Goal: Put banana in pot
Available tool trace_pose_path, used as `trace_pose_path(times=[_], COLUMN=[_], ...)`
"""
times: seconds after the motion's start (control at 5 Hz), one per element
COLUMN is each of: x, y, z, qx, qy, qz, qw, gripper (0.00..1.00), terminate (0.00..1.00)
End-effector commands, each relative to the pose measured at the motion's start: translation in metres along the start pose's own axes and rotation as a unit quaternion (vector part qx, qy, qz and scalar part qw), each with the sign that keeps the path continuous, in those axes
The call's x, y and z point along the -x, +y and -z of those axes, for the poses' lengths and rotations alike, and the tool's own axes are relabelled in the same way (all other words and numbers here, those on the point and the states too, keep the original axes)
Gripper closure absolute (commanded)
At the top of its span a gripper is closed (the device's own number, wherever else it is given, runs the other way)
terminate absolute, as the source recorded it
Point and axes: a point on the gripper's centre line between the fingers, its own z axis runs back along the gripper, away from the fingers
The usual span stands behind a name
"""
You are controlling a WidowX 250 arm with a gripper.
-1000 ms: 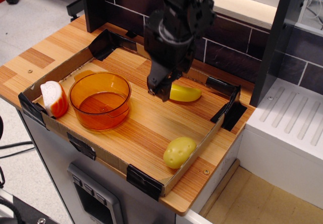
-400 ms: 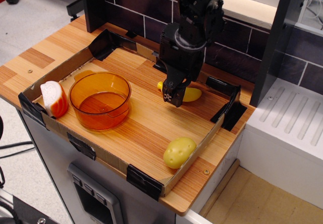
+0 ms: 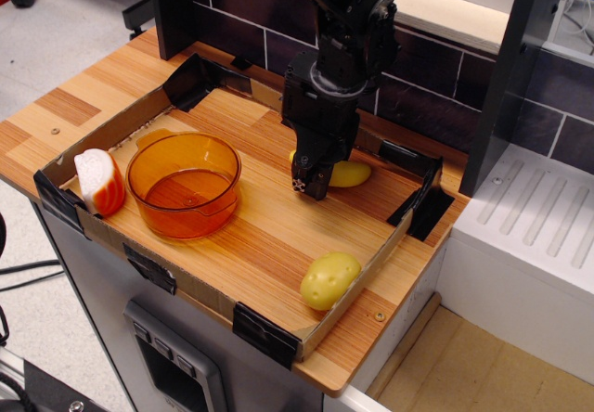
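Fingers (image 3: 309, 186) over banana (image 3: 348, 173), mid-tray.

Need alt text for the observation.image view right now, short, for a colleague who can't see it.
A black robot arm's pincer is down at the banana on a wooden tray, partly hiding it. The orange pot sits empty to the left, a white-and-orange toy beside it, and a yellow-green potato lies near the front edge.

Dark tiled wall (image 3: 548, 96), wooden counter (image 3: 83, 96) — pale floor (image 3: 74, 13), white cabinet (image 3: 529, 236)

Glossy yellow plastic banana (image 3: 348, 173), clear orange plastic pot (image 3: 184, 183), wood-grain table (image 3: 278, 226), matt black hand (image 3: 309, 187)
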Motion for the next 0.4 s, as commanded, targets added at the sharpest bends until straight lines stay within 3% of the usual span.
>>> trace_pose_path(times=[0.0,0.2], x=[-0.012,-0.013], y=[-0.006,-0.004], z=[-0.018,-0.040], qx=[0.025,0.035], qy=[0.011,0.028], qz=[0.000,-0.001], qw=[0.9996,0.9990], gripper=[1.00,1.00], terminate=[0.00,0.00])
